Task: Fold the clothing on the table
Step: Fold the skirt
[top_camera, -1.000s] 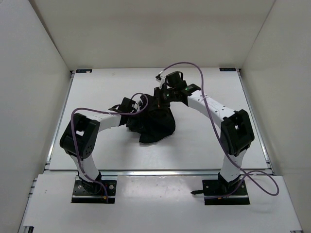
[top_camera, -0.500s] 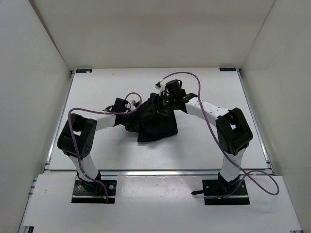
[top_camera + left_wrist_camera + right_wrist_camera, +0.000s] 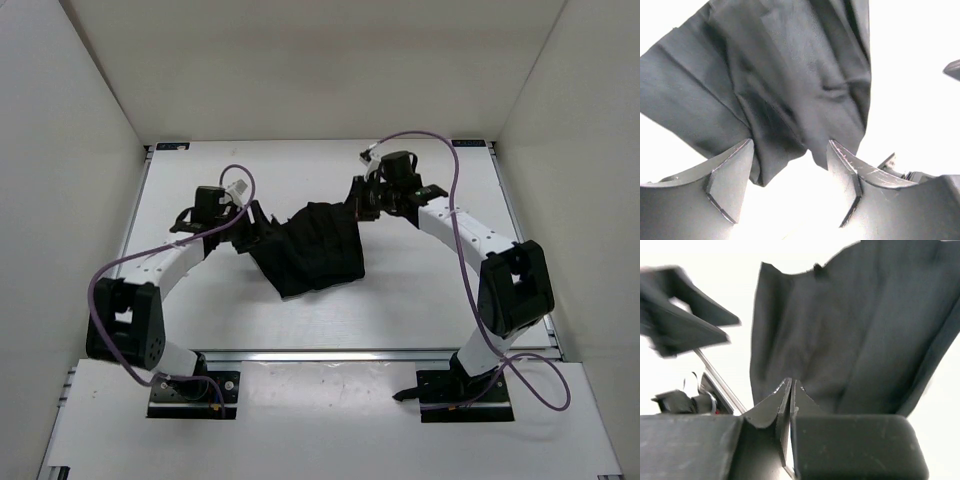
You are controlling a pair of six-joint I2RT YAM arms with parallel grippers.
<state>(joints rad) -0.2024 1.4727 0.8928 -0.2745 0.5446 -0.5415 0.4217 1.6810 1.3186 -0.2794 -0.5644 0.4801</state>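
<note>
Clothing (image 3: 315, 250) on table (image 3: 430, 300); left gripper (image 3: 255, 222) at its left, right gripper (image 3: 357, 197) behind.

No text, label, brand, number or sign can be read in any view.

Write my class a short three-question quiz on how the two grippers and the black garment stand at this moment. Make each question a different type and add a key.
1. True or false: the left gripper has its jaws standing apart.
2. Where is the black garment?
A. Bunched on the white table between the two grippers
B. Draped over the base of the right arm
C. Neatly folded in the far left corner
3. Fill in the blank: the jaws of the right gripper, at the garment's far right corner, are ____.

Key: 1 true; 2 A; 3 shut.
</note>
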